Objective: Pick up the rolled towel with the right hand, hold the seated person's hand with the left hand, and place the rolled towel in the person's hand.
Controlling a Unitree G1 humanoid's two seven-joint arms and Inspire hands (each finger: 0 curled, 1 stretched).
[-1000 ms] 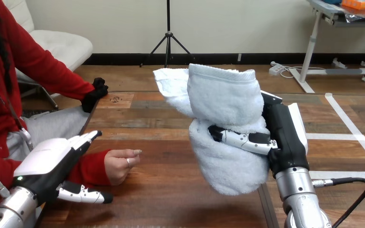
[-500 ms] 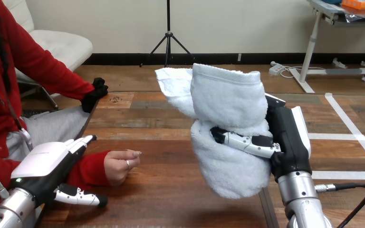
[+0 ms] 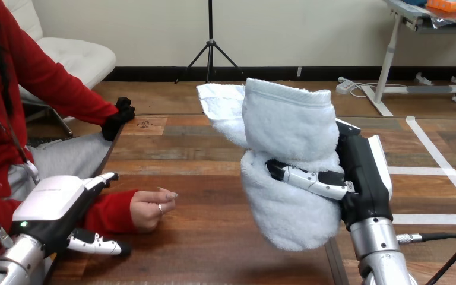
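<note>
Because the handover needs it lifted and ready, the rolled towel (image 3: 288, 130) hangs at 3 o'clock with fingers of the right hand (image 3: 362, 178) curled round it, while the left hand (image 3: 56, 205), straight-fingered and empty at 8 o'clock, hovers beside the person's hand (image 3: 149, 209).

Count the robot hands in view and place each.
2. The left hand hovers lower left beside the person's hand; the right hand, at right, grips the rolled towel.
</note>
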